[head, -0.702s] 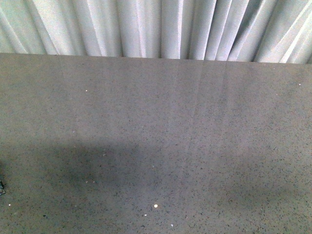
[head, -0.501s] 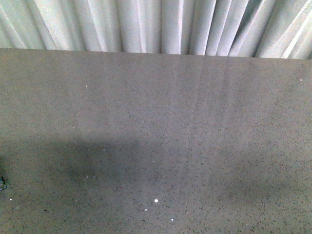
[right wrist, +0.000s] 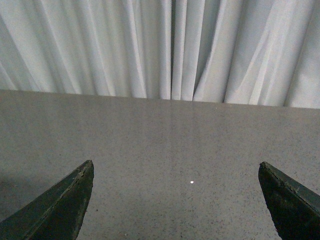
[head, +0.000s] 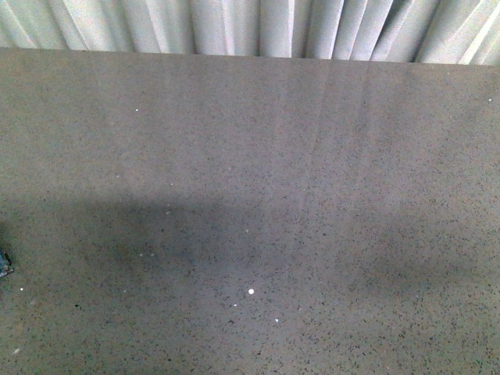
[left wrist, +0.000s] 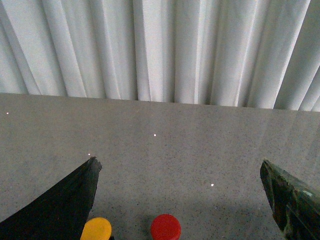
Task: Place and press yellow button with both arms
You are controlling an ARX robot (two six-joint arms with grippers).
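Grey and speckled, the bench [head: 312, 156] fills most of the front view, and a white curtain [head: 234, 23] hangs behind its far edge; a soft shadow lies across the near part. In the left wrist view the yellow button [left wrist: 96, 231] sits on the bench right by one of the dark fingers [left wrist: 60, 205]; I cannot tell if they touch. Only its round yellow cap shows, and the cap faces up, so the button seems to stand up straight; its body is cut off by the picture edge. A red button [left wrist: 166, 227] stands just beside it. The left pincer [left wrist: 178, 164] is spread wide and grips nothing; the right pincer [right wrist: 175, 164] is spread wide too, with only bare bench between its fingers. Since a moment ago the front view has changed; the strip of curtain is thinner, the far edge of the bench sits higher in the picture, and the white dot [head: 251, 291] and the dark bit [head: 4, 264] at the left edge sit higher too.
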